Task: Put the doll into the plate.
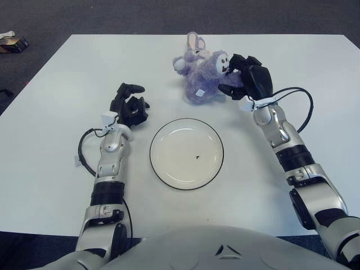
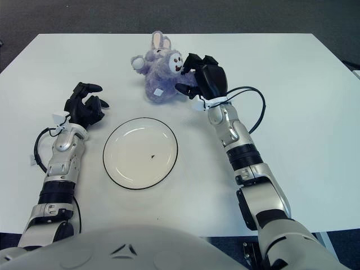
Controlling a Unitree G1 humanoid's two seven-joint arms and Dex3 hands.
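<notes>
A white table (image 1: 50, 140) carries a plate (image 1: 186, 153), a doll (image 1: 201, 77) and both robot hands. The doll is a purple plush rabbit with a white foot sole, pale ears and a small white tag on its body. It lies on its side near the table's far edge, a little right of the middle, with its ears pointing toward that edge and the white sole of one foot turned to the right hand.

The right hand (image 1: 246, 76) is at the doll's right side. Its black fingers (image 1: 233, 61) are curled in around the doll's leg and foot, one above by the white sole and one below by the belly, touching the plush. The doll still lies on the table, so the hold looks like a pinch just closing on it; how firm it is cannot be told.

The plate is white with a dark rim and a tiny dark speck near its centre. It sits near the middle of the table, toward the near edge, apart from the doll and with nothing else on it.

The left hand (image 1: 130, 105) shows just left of the plate's far-left rim. Its fingers are loosely curled and hold nothing. A black cable (image 1: 83, 153) loops beside the left forearm, another (image 1: 301, 107) beside the right wrist.
</notes>
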